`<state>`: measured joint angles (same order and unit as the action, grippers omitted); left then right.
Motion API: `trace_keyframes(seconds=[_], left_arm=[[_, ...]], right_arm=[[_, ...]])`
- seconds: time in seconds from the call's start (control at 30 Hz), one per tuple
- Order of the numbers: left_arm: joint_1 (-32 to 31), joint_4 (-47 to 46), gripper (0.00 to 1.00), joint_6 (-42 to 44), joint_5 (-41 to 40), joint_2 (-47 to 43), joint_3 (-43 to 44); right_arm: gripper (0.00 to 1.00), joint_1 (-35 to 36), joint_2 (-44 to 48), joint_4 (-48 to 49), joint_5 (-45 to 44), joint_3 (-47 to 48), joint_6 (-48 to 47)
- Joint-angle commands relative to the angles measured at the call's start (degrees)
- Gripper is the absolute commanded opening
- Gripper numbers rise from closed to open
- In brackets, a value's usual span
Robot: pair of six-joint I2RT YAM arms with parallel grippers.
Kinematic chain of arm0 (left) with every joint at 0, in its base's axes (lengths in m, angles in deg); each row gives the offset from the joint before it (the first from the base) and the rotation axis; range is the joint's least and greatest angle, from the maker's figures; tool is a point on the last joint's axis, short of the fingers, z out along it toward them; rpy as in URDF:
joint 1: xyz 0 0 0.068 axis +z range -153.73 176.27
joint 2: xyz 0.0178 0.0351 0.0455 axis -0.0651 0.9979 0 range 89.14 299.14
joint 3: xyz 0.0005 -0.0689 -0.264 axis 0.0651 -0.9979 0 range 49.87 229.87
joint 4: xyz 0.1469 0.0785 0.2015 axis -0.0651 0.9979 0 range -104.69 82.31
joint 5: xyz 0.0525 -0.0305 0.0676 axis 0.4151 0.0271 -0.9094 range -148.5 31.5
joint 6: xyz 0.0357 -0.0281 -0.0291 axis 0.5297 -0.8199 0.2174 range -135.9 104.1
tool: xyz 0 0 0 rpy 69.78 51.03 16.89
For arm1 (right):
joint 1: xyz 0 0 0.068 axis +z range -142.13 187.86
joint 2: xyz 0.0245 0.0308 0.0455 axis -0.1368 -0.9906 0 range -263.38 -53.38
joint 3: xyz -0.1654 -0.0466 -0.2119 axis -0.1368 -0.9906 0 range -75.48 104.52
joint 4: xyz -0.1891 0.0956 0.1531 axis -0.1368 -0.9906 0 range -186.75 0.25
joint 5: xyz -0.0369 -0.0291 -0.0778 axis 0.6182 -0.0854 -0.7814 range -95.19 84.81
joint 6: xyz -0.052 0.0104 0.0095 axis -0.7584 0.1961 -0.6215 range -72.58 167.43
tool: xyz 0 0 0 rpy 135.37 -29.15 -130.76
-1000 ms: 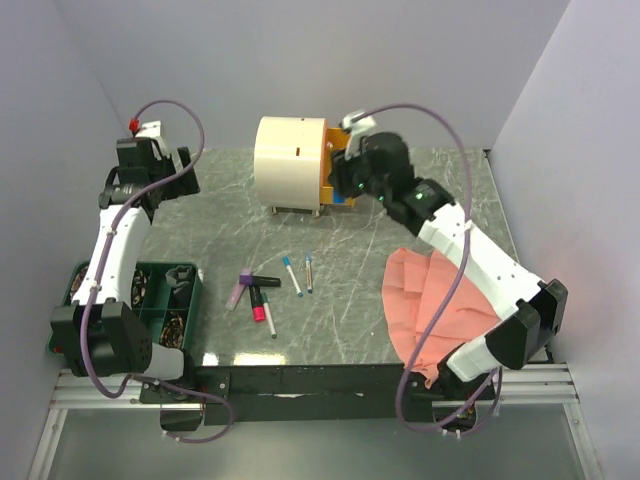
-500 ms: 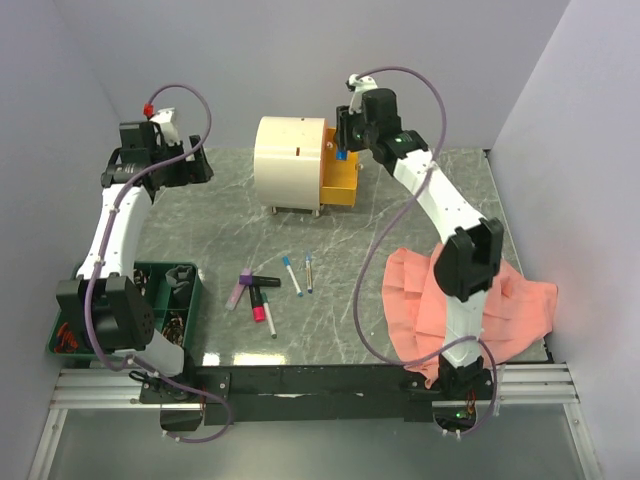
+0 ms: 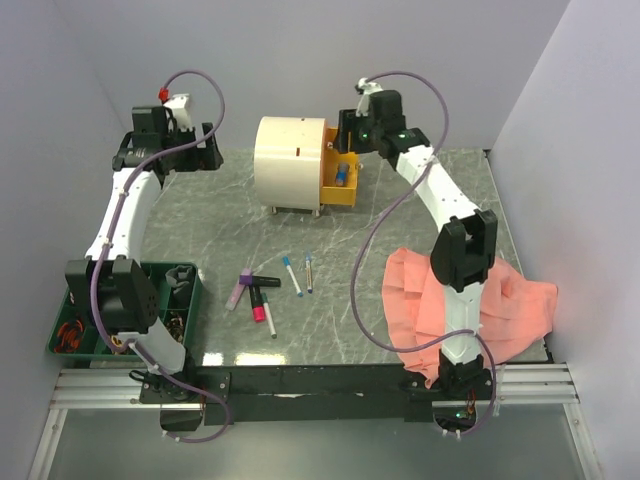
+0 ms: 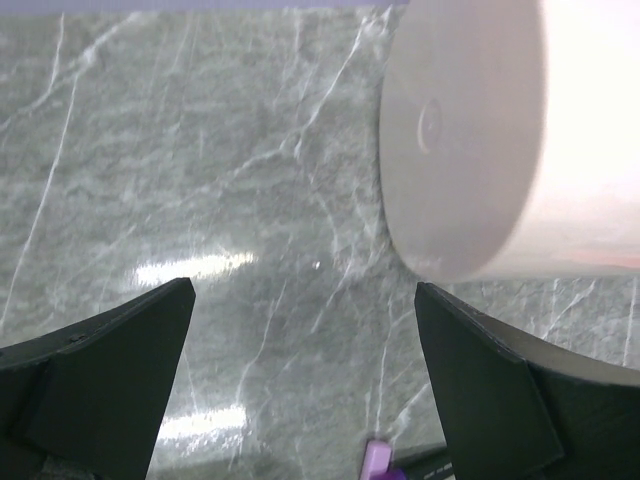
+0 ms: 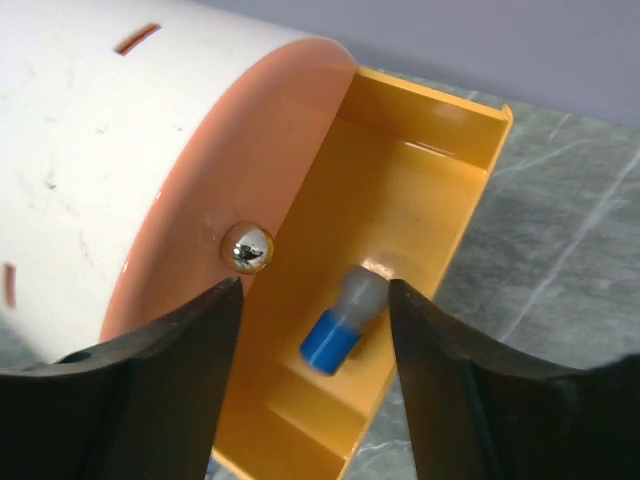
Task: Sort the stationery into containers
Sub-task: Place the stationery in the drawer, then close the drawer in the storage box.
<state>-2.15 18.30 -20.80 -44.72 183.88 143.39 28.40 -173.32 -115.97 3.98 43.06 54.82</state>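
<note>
- Two grippers stood open. The right gripper (image 5: 315, 292) had its dark fingers (image 5: 150, 370) set well apart with nothing clamped between them, and it hung just above the pulled-out yellow drawer (image 5: 425, 185).
- We saw the left gripper (image 4: 304, 292) spread wide and empty over the tabletop (image 4: 200, 180). It was near the flat end of the cream cabinet (image 4: 470, 150) and touched nothing.
- One blue-capped marker (image 5: 345, 318) lay loose on the drawer's floor with its blue cap toward the wrist camera, below the shiny knob (image 5: 247, 248).
- Six more pieces lay on the table in front of the cabinet, well apart from the drawer. They were a purple marker (image 3: 238, 290), a black marker with a purple cap, a black-and-pink marker (image 3: 260, 303) just beside it, a white pen (image 3: 291, 275) and a second white pen (image 3: 308, 272), both with blue caps, and one more pen.
- Half a second earlier the right jaws had held the blue-capped marker above the drawer; now it had left them and the jaws had widened.
- We also noted that the left arm had swung nearer the cabinet, while the six pieces on the table had not moved.
</note>
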Motion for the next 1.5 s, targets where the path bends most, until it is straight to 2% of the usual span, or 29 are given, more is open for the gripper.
trace_keyframes(seconds=[0.0,0.03,0.07,0.13,0.2,0.23,0.27,0.3,0.37,0.47,0.6,1.2,1.47], left_arm=[[-0.35,-1.97,0.99,1.22,3.35,2.98,5.88],[-0.35,-2.05,1.0,1.13,3.88,3.43,6.59],[-0.35,-2.14,0.99,1.21,4.41,3.96,7.72],[-0.27,-2.32,0.99,0.69,6.08,5.28,8.78],[0.17,-3.19,0.99,0.34,9.57,6.42,9.75],[0.35,-3.72,1.0,0.16,10.82,6.77,9.84],[0.61,-5.38,0.99,0.07,12.31,7.12,9.67],[0.87,-6.7,1.0,0.16,16.67,7.3,9.23],[1.93,-11.86,0.99,-0.19,20.39,6.95,6.52],[2.72,-13.83,0.97,-0.02,26.28,8.78,6.23],[2.81,-12.16,0.91,-1.59,28.41,12.48,9.32],[1.14,-12.78,0.93,-0.81,28.76,15.39,8.53],[-0.44,-12.25,0.93,-0.19,29.29,15.83,8.18]], right_arm=[[0.7,-7.06,6.82,4.5,13.56,-2.07,8.31],[0.73,-8.65,7.17,5.29,17.42,-3.39,12.95],[0.74,-9.97,7.52,8.87,26.68,-5.32,15.6],[0.74,-13.65,8.06,14.06,35.34,-12.08,24.88],[0.65,-15.95,6.92,25.65,46.92,-18.57,32.47],[0.59,-17.53,6.56,29.87,49.25,-20.7,38.94],[0.42,-18.07,5.52,38.61,51.11,-22.81,41.88],[0.34,-18.51,4.81,40.7,52.95,-24.48,44.08],[0.21,-18.78,3.32,37.58,52.27,-23.54,42.8],[0.16,-18.78,1.39,38.96,51.92,-22.13,43.14],[0.15,-18.78,-0.38,37.21,50.16,-20.11,42.7],[0.15,-18.34,-4.86,29.83,45.94,-16.41,36.55],[0.15,-17.11,-7.24,29.56,45.67,-14.74,36.37]])
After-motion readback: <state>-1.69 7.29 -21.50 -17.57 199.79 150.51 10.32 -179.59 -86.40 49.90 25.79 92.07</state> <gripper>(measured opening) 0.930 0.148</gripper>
